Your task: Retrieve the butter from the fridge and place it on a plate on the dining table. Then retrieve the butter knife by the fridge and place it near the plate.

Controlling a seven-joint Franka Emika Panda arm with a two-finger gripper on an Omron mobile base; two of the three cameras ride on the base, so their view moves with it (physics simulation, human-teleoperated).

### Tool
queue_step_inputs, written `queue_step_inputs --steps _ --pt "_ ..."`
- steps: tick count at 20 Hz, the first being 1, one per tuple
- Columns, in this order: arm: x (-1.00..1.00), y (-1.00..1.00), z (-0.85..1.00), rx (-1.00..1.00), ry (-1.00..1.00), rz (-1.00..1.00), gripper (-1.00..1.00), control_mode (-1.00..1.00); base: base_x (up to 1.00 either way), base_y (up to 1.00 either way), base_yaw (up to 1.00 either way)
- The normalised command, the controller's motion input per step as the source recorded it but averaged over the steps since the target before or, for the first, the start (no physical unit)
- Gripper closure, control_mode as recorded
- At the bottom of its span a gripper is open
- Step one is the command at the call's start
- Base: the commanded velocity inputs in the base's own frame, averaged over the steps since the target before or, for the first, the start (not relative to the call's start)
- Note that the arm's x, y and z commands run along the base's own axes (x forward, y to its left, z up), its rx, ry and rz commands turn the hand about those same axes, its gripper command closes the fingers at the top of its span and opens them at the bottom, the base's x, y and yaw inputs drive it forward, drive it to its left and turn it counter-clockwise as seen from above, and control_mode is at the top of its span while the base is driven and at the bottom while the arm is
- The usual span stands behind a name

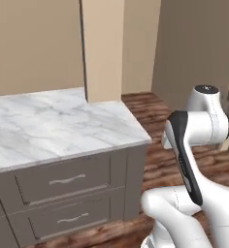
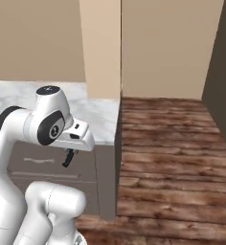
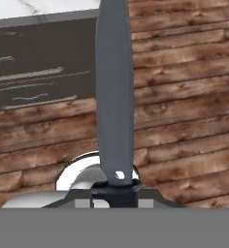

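Left base view: marble tabletop (image 1: 53, 123) over grey drawers (image 1: 68, 181). Right base view: the jaws (image 2: 67, 160) hang beside those drawers. Hand view: they pinch the grey butter knife (image 3: 114, 92), blade stretching over the wooden floor (image 3: 184, 97)

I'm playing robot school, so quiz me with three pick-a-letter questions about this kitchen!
1. Where does the tall beige square pillar stand?
A. at the far corner of the white grey-veined marble top
B. in the middle of the floor
C. on the drawers

2. How many curved silver drawer handles are on the grey cabinet front?
A. two
B. five
C. none

3. What is the claw doing?
A. hanging wide open
B. gripping a long dark grey butter knife
C. gripping a plate

Answers:
1 A: the pillar rises where the marble top ends.
2 A: two handles sit one above the other.
3 B: in the hand view the knife sticks out of the shut claw.
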Motion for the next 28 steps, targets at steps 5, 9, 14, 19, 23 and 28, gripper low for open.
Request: queue_step_inputs --steps 5,9,14,19,23,28 --pt "0.00 0.00 0.00 0.00 0.00 0.00 1.00 1.00 0.00 -0.99 0.47" --pt "0.00 0.00 0.00 0.00 0.00 0.00 1.00 1.00 0.02 -1.00 0.07" --pt "0.00 0.00 0.00 0.00 0.00 0.00 1.00 1.00 0.25 -1.00 -0.01" --pt "0.00 0.00 0.00 0.00 0.00 0.00 1.00 1.00 0.45 -0.54 -0.03" --pt "0.00 0.00 0.00 0.00 0.00 0.00 1.00 1.00 0.79 0.00 -0.01" --pt "0.00 0.00 0.00 0.00 0.00 0.00 1.00 1.00 1.00 0.00 -0.05"
